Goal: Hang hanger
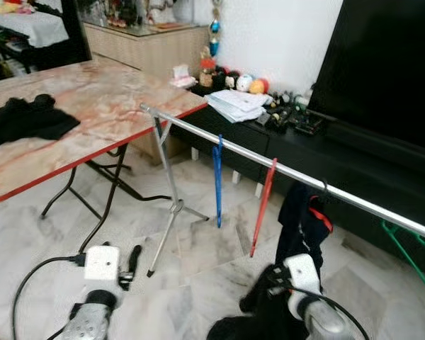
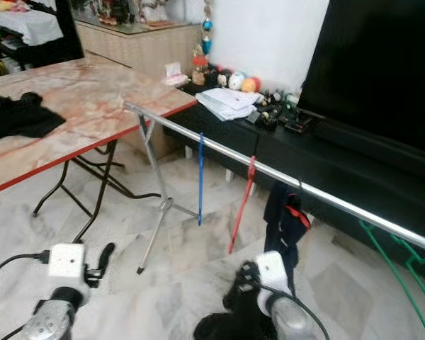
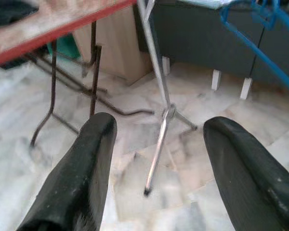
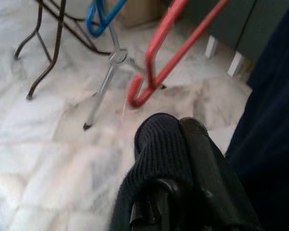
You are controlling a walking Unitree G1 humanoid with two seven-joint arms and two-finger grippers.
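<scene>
We see a silver rail [image 1: 290,173] crossing in front of us, with a blue hanger [image 1: 217,180], a red hanger [image 1: 263,207] and a dark garment on a hanger [image 1: 302,221] hung on it, and a green hanger [image 1: 411,255] further right. Our right gripper [image 4: 183,159] is low beside the dark garment, fingers closed on black knitted cloth [image 4: 156,144]. Our left gripper [image 3: 156,159] hangs over the floor [image 1: 198,248] near the table [image 1: 92,106], fingers spread and empty.
</scene>
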